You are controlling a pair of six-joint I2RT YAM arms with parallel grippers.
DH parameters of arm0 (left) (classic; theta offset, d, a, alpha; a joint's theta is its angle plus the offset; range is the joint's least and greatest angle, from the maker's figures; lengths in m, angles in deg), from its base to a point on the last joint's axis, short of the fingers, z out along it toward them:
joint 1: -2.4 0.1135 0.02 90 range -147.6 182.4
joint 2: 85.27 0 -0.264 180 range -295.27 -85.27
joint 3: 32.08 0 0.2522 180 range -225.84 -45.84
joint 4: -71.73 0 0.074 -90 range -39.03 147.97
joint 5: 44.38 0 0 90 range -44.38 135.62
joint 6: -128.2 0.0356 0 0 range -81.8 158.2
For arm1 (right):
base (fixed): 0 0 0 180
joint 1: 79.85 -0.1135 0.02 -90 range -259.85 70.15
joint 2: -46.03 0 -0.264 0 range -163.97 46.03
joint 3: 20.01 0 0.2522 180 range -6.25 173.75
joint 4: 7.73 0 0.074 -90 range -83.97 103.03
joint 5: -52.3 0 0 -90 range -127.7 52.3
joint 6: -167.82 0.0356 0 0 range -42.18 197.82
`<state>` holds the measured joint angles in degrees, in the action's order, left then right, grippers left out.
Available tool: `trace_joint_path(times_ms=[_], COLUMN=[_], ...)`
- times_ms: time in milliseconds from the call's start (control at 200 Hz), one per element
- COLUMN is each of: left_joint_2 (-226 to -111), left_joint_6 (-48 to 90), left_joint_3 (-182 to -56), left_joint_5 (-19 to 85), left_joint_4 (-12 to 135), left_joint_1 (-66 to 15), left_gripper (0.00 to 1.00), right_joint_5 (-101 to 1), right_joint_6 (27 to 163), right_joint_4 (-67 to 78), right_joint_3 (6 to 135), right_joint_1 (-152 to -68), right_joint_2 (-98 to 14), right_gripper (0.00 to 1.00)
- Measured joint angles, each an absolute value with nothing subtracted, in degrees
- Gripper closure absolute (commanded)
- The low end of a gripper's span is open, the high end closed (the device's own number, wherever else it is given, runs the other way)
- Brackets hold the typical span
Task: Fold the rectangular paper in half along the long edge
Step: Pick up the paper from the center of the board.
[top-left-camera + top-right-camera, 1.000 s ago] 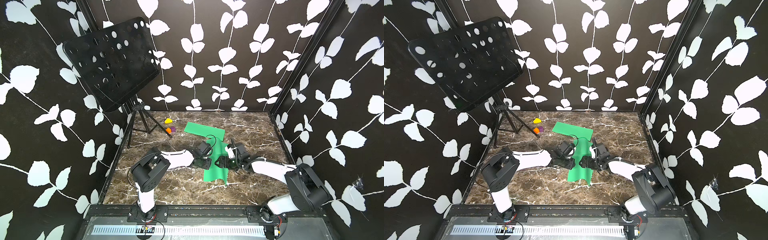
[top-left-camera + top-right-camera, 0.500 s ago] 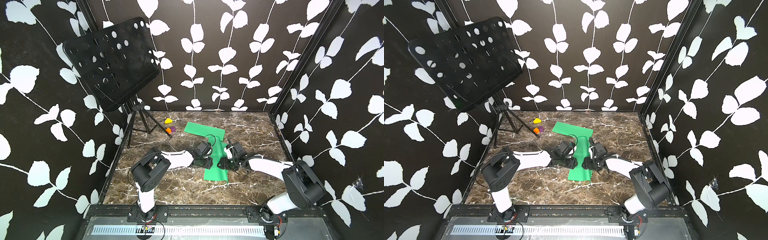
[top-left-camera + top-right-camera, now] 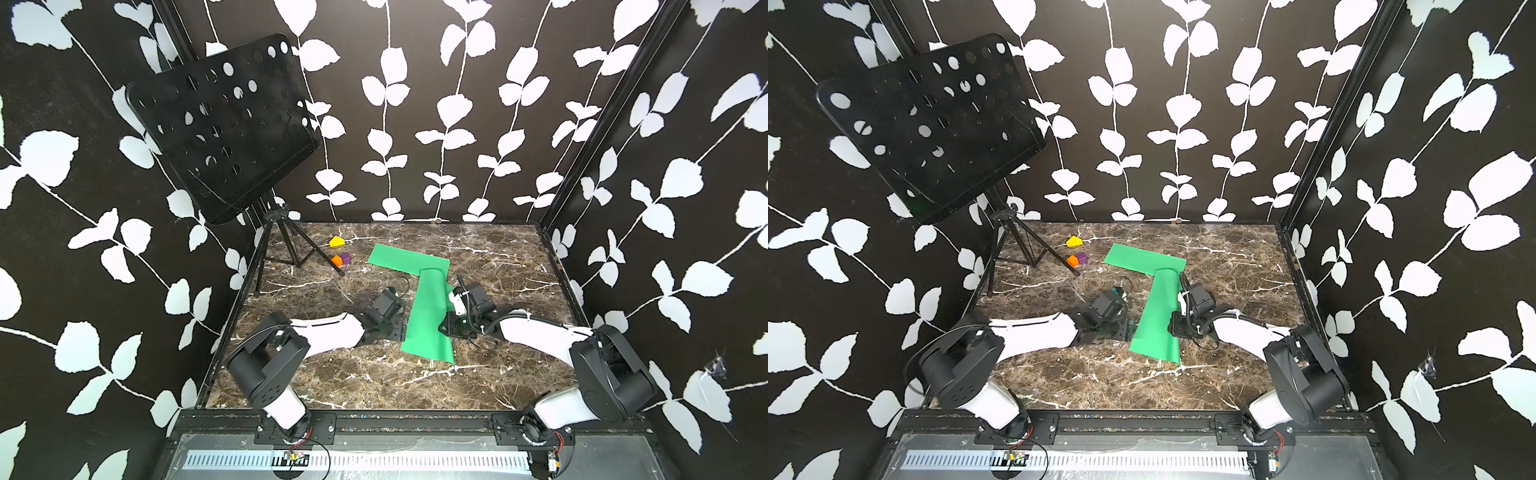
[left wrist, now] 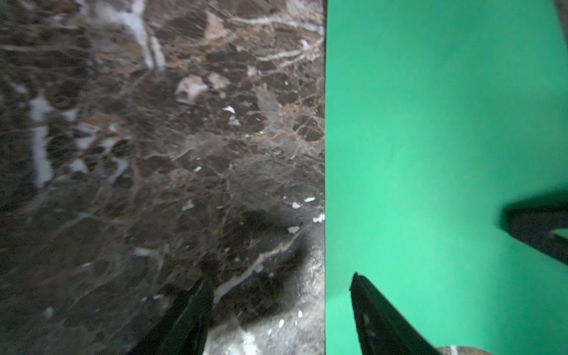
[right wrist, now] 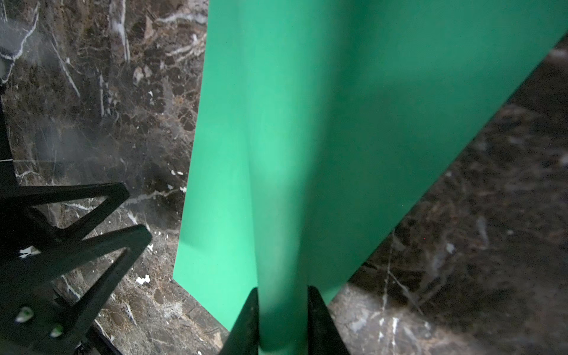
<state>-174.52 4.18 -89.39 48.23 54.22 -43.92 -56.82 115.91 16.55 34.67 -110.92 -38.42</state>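
The green paper (image 3: 428, 320) lies mid-worktop as a long strip. Its long axis runs from the far edge toward the near edge, and the two arms flank it, one on each long side. The right gripper (image 5: 282, 289) sits on the side facing the worktop's (image 3: 374, 374) right edge. It has closed on a rounded, raised ridge of the sheet, with a finger pressed to each flank of the bulge. The left gripper (image 4: 281, 279) stands with its jaws apart across the opposite long edge, one finger above the marble and one above the paper, holding nothing.

The coming move appears to turn on that ridge. It runs parallel to the strip's long axis and lies directly under the right arm's fingers, so flattening it into a crease would mean travelling along the far-to-near line, not across it. The right arm is the nearer one; the left would have to reach over the full width of the strip.

The strip's far end touches or overlaps a second green sheet (image 3: 409, 258) lying by the far edge — which of the two cannot be told.

A second earlier the roles were reversed: the left jaws were drawn in at their edge and the right jaws spread wide. Since then the left has let go and the right has pinched in — the strip itself has visibly shifted.
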Motion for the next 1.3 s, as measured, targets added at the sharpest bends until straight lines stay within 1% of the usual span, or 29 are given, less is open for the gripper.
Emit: trace_joint_path(times_ms=[40, 90, 135, 325, 525, 670, 830, 1120, 1145, 1215, 1295], left_joint_2=[-172.93, -171.38, -170.30, -170.26, -170.92, -170.35, -168.88, -169.28, -169.50, -170.02, -170.22], left_joint_6=[3.06, 1.77, 0.42, -5.33, -6.42, -6.29, -5.94, -8.72, -9.02, -10.20, -11.28], left_joint_3=[-88.11, -86.77, -85.29, -80.15, -80.17, -80.17, -79.69, -79.12, -79.08, -78.66, -78.12], left_joint_5=[48.03, 47.12, 45.32, 35.60, 28.34, 26.59, 27.10, 25.78, 25.67, 25.39, 24.84], left_joint_4=[55.64, 57.82, 60.84, 74.94, 84.05, 85.61, 85.63, 90.17, 90.74, 92.66, 94.39], left_joint_1=[-43.12, -42.07, -40.84, -34.79, -34.59, -34.64, -34.64, -34.64, -34.64, -34.64, -34.64], left_gripper=[0.16, 0.02, 0.01, 0.01, 0.01, 0.01, 0.01, 0.01, 0.01, 0.09, 0.14], right_joint_5=[-56.88, -57.15, -57.65, -61.85, -67.77, -71.27, -74.87, -77.67, -77.74, -77.84, -77.95], right_joint_6=[115.84, 115.60, 115.12, 113.53, 113.31, 113.70, 115.16, 117.72, 117.96, 118.36, 118.57], right_joint_4=[16.14, 15.57, 15.31, 12.62, 8.51, 5.71, 1.73, -3.64, -4.04, -4.84, -5.35], right_joint_3=[34.54, 34.26, 34.06, 33.17, 32.42, 31.64, 31.24, 30.30, 30.30, 30.11, 29.76], right_joint_1=[-110.92, -110.92, -110.92, -110.83, -110.81, -110.35, -109.46, -108.82, -108.73, -108.49, -108.28], right_joint_2=[-38.26, -37.76, -37.06, -33.94, -33.02, -31.31, -30.55, -29.21, -29.21, -29.21, -29.21], right_gripper=[0.76, 0.76, 0.76, 0.76, 0.76, 0.75, 0.75, 0.75, 0.75, 0.75, 0.75])
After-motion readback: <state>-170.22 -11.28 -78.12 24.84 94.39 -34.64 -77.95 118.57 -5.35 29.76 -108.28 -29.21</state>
